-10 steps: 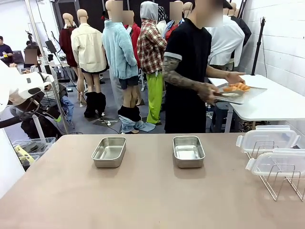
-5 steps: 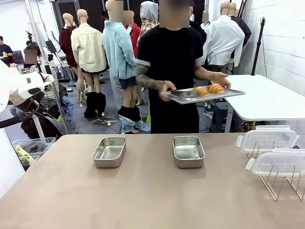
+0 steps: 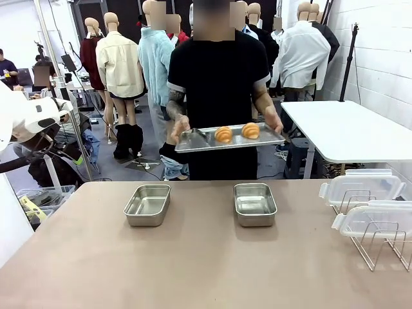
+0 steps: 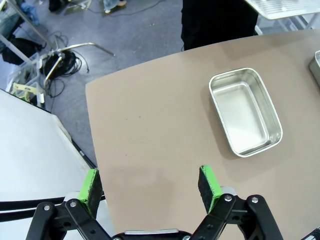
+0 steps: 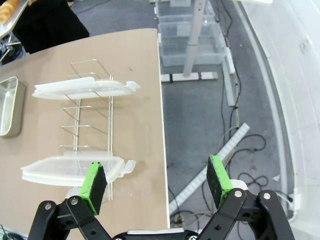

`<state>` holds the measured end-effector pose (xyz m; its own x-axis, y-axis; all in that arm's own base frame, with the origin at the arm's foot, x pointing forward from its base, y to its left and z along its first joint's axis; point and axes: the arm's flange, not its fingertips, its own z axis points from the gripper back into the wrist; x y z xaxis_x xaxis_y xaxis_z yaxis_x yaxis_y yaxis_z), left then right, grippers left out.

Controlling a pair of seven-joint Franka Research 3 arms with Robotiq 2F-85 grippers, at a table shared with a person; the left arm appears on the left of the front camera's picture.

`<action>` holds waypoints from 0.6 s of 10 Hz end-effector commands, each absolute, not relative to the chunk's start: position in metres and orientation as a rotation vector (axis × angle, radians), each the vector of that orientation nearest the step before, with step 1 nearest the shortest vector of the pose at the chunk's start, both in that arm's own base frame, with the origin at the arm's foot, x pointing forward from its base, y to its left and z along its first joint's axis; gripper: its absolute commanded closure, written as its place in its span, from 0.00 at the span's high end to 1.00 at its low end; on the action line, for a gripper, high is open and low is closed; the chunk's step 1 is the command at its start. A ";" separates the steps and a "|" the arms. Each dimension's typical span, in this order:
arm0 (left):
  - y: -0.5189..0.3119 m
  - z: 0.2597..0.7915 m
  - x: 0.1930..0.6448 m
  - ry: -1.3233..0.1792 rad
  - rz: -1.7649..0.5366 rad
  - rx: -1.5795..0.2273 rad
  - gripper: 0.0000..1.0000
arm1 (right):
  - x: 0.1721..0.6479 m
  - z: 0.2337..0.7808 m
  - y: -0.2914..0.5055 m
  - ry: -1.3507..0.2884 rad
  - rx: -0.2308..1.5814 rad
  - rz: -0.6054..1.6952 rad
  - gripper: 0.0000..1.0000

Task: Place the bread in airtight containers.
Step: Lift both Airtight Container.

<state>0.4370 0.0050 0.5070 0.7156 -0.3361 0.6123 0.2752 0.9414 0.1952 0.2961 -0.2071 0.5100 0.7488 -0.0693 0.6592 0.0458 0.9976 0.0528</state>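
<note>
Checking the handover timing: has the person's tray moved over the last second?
Yes. The tray has swung left, from over the white side table to in front of the person, beyond the right tin.

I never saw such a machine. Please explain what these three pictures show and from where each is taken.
This is a robot with two arms at a table. The wide picture looks across the table from the robot's side: a person holds a steel tray with two croissants. On the table stand two empty steel tins and a wire rack with two clear lids. The other pictures come from cameras on the wrists. One shows the left hand above the table near a tin, the other the right hand beside the rack. Both hands are open and hold nothing.
</note>
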 end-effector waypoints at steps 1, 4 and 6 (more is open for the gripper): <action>0.008 0.507 0.434 -0.695 -0.339 0.101 1.00 | 0.296 0.508 -0.207 -0.719 0.044 -0.064 1.00; 0.008 0.507 0.434 -0.695 -0.339 0.101 1.00 | 0.296 0.508 -0.207 -0.719 0.044 -0.064 1.00; 0.008 0.507 0.434 -0.695 -0.339 0.101 1.00 | 0.296 0.508 -0.207 -0.719 0.044 -0.064 1.00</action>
<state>0.4370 0.0050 0.5070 0.7156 -0.3361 0.6123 0.2752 0.9414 0.1952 0.2960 -0.2072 0.5100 0.7488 -0.0696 0.6592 0.0462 0.9975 0.0528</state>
